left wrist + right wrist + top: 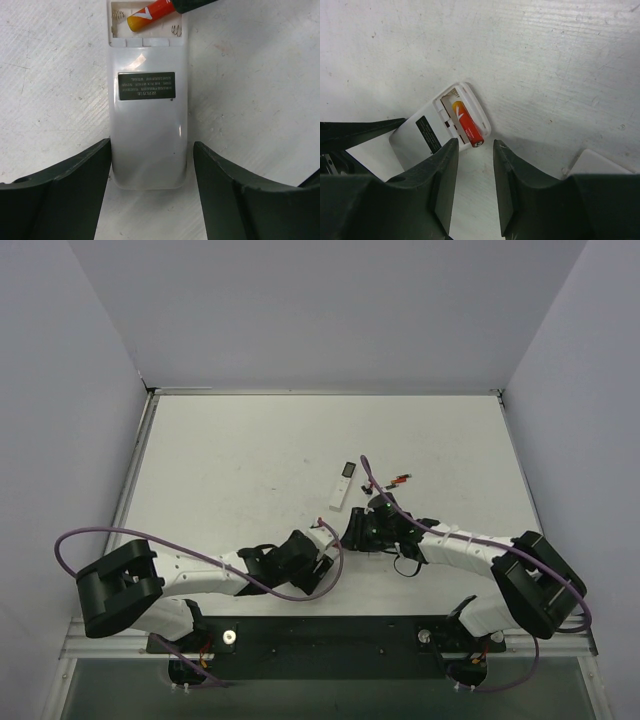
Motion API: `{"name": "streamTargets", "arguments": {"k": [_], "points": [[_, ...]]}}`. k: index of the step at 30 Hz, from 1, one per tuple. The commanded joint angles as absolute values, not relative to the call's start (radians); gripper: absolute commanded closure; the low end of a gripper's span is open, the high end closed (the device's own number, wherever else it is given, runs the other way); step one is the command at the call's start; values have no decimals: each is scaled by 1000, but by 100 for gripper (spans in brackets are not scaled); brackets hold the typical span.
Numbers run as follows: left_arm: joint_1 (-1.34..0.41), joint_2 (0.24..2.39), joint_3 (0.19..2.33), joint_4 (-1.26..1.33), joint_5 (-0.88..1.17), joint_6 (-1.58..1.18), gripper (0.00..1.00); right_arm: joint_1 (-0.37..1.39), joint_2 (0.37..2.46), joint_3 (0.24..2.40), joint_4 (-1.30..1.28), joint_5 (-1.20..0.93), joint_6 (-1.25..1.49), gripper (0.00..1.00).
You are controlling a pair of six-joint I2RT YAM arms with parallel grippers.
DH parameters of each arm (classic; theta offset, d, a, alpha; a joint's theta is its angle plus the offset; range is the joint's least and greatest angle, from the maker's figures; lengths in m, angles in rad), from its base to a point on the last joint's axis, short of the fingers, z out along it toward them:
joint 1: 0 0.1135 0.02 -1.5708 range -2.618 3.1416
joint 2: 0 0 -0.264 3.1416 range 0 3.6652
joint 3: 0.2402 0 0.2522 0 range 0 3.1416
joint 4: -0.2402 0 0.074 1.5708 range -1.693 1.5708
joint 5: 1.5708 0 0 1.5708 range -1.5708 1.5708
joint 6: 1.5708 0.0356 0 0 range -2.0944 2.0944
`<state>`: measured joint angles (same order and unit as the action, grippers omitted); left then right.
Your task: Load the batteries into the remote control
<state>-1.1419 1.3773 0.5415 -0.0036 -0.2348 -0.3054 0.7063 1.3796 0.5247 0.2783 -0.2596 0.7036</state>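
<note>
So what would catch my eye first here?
Probably the orange-red battery lying askew in the open compartment of the white remote control, in the middle of the table. The left claw straddles the remote's other end, and the right claw hovers mostly closed right at the battery.

the left arm [190, 575] reaches from its base at the near left of the table [230, 460], lying low and stretched toward the middle, its elbow near the left edge. the right arm [465, 550] mirrors it from the near right, also low and pointing inward. the two wrists sit close together, a little nearer than the table's centre. the left gripper [151, 145] has its jaws spread wide, dark fingers [75, 190] well apart. the right gripper [475, 143] tilts toward the surface, its fingers [440, 185] parted by a narrow gap.
</note>
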Motion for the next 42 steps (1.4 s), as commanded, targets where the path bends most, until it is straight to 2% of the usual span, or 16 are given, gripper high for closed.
{"name": "streamTargets", "arguments": {"k": [1, 5, 14, 17, 19, 25, 27, 30, 31, 34, 42], "points": [[-1147, 1393, 588, -29, -212, -302, 26, 695, 1397, 532, 337, -284, 713, 71], [-1147, 1394, 592, -40, -207, -304, 30, 690, 1413, 534, 356, -301, 721, 71], [-1149, 1399, 592, -37, -193, -307, 33, 680, 1437, 532, 379, -321, 729, 77], [-1149, 1402, 591, -37, -186, -304, 39, 675, 1443, 529, 388, -321, 733, 79], [-1149, 1404, 594, -37, -183, -304, 39, 673, 1450, 528, 391, -322, 735, 80], [-1149, 1397, 594, -46, -179, -310, 45, 673, 1437, 525, 388, -330, 736, 92], [-1147, 1397, 597, -49, -179, -313, 49, 673, 1419, 523, 380, -330, 735, 100], [-1149, 1397, 600, -55, -176, -318, 55, 673, 1390, 514, 373, -321, 730, 100], [-1149, 1397, 601, -57, -175, -319, 62, 675, 1381, 505, 373, -315, 729, 100], [-1149, 1394, 604, -63, -169, -324, 70, 687, 1347, 491, 376, -272, 715, 100], [-1149, 1407, 621, -74, -152, -344, 76, 726, 1328, 453, 433, -198, 690, 100]]}}
